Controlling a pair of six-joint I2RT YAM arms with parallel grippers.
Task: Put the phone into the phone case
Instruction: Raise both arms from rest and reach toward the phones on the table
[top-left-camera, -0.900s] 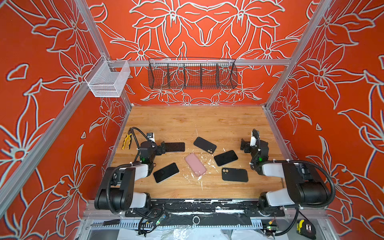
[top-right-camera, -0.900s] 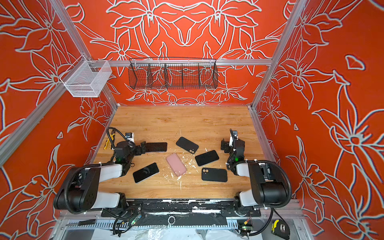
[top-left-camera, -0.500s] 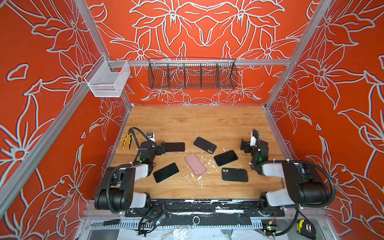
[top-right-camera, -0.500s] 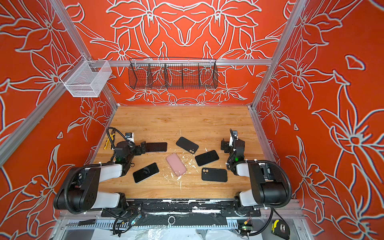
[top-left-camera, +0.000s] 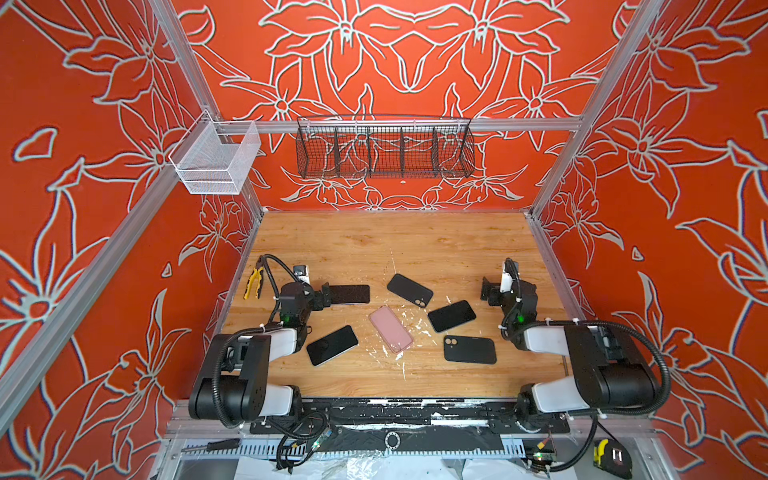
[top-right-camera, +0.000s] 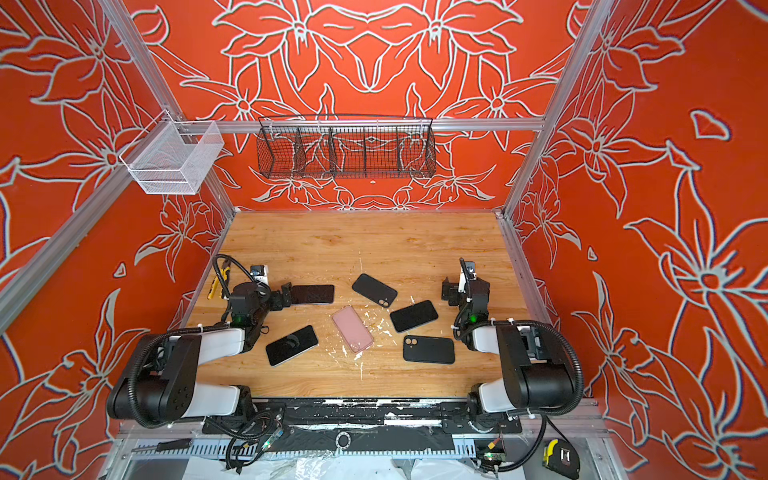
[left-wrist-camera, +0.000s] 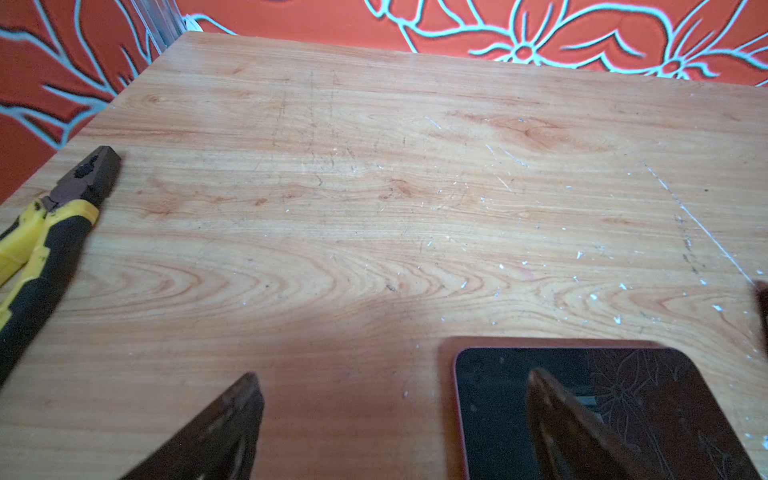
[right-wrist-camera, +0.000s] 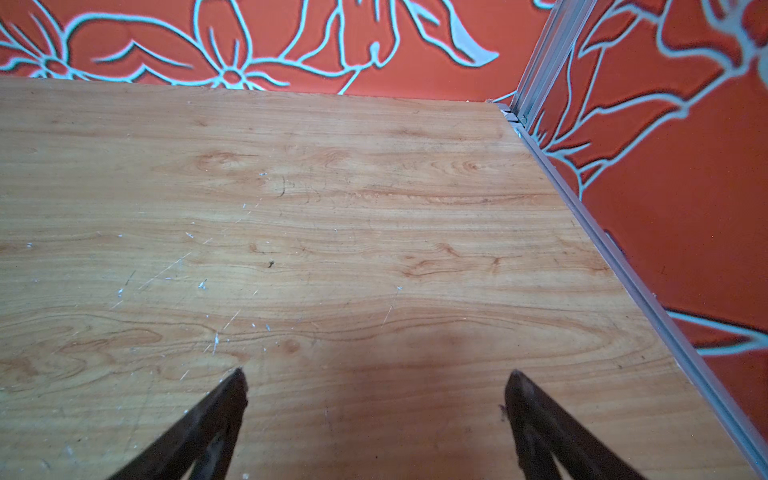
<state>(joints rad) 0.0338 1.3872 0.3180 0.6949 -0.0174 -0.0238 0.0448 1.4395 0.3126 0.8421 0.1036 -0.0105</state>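
Nothing has shifted since a moment ago. The left tool (left-wrist-camera: 390, 378) and right tool (right-wrist-camera: 376, 372) gape empty. A phone (top-left-camera: 348, 294) lies at the left tool's tips, the pink case (top-left-camera: 390, 329) mid-bench (top-left-camera: 374, 249).

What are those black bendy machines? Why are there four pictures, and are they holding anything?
Those are two robot arms, the left arm and the right arm, fixed at the near edge of a wooden table. Each ends in two jaws, like tongs. Both top views look down on everything from above. The two close-up pictures come from little cameras on the wrists, peeking out between the jaws. On the table lie a pink case, yellow pliers and five dark phones or cases; from above I cannot tell which is which. One dark phone lies right by the left jaws. Both pairs of jaws stand wide open and hold nothing.
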